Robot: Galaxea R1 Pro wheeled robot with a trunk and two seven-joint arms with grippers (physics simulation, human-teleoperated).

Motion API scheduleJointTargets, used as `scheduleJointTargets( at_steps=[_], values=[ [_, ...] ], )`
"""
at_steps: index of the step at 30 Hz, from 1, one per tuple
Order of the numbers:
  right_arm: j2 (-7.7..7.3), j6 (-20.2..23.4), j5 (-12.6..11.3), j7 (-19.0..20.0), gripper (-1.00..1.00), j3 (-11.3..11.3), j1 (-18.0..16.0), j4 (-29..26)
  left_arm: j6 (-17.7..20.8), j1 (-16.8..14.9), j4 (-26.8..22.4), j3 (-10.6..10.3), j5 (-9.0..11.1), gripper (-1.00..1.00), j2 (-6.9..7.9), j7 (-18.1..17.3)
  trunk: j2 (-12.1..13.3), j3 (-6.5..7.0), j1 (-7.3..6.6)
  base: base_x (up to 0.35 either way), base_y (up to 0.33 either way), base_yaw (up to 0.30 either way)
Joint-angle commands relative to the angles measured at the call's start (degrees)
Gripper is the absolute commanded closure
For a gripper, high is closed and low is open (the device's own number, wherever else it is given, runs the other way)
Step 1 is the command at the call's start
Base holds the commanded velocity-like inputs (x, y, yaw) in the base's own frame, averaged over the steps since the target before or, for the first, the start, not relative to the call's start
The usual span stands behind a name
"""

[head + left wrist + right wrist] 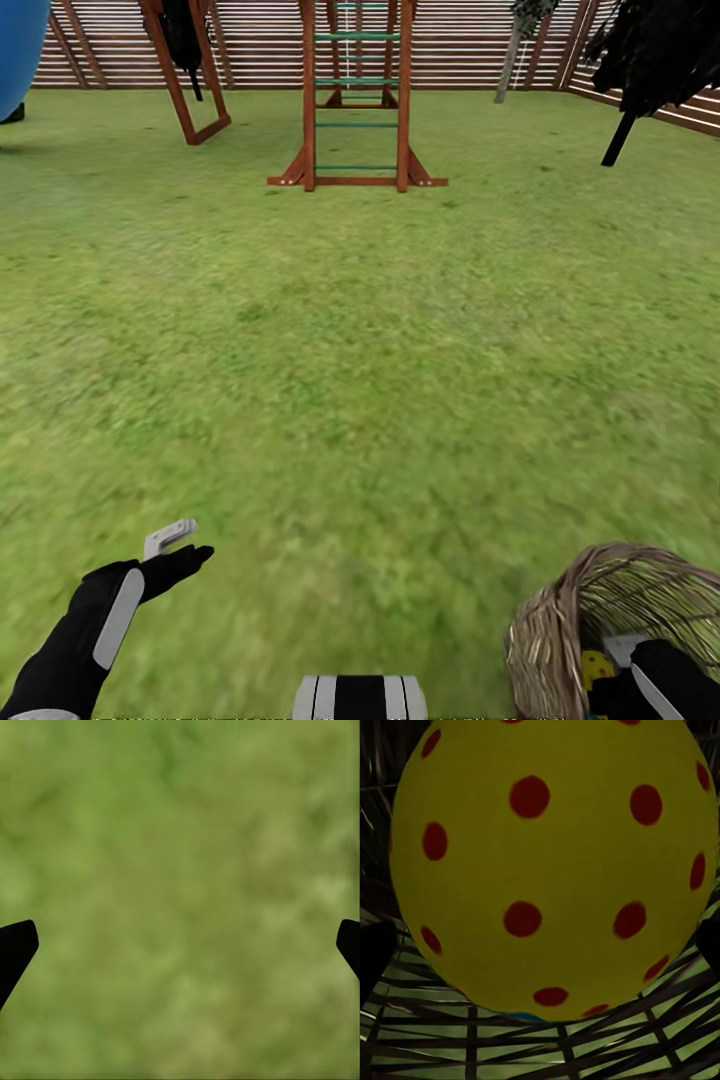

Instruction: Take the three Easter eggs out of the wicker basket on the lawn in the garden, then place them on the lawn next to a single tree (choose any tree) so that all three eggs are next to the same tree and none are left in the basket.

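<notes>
1. Grass covers nearly the whole head view: a wide, flat lawn of mottled green, reaching back to a brown slatted fence along the far edge
2. Wooden ladder frame with green rungs stands on the grass in front of the fence, a slanted wooden post to its left, and a piece of blue slide at the far left corner
3. Two thin dark trunks with black leaves, one by the fence and one at the far right, lean over the grass
4. No writing, brand or label can be read anywhere
5. Wicker basket sits on the grass at the lower right of the head view, brown-grey and woven, its round mouth open toward the camera
6. Right claw reaches down into the basket; part of a yellow egg shows inside, just beside it
7. In the right wrist view the egg, yellow with red spots, sits close in front of the camera against the woven basket wall; the two black fingertips stand wide apart on either side of it, so the claw is released and not gripping
8. Left claw hangs over bare grass at the lower left, well apart from the basket; in the left wrist view its fingertips are spread to the edges over blurred grass, released and holding nothing
</notes>
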Motion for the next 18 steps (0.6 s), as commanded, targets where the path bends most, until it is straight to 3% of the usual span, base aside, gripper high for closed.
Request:
scheduleJointTargets(
  at_steps=[1, 18],
  values=[
    [-0.09, 0.20, 0.34, 0.29, -1.00, 0.14, -0.04, -0.06, 0.37, -0.04, -0.12, 0.03, 0.40, -1.00, -0.08, 0.13, -0.03, -0.27, 0.01, 0.000, 0.000, 0.000],
    [0.06, 0.17, 0.26, 0.29, -1.00, 0.17, -0.04, -1.78, 0.41, -0.03, 0.40, -0.03, 0.52, -1.00, -0.28, 0.04, -0.05, -0.49, 0.04, 0.000, 0.000, 0.000]
  ],
)
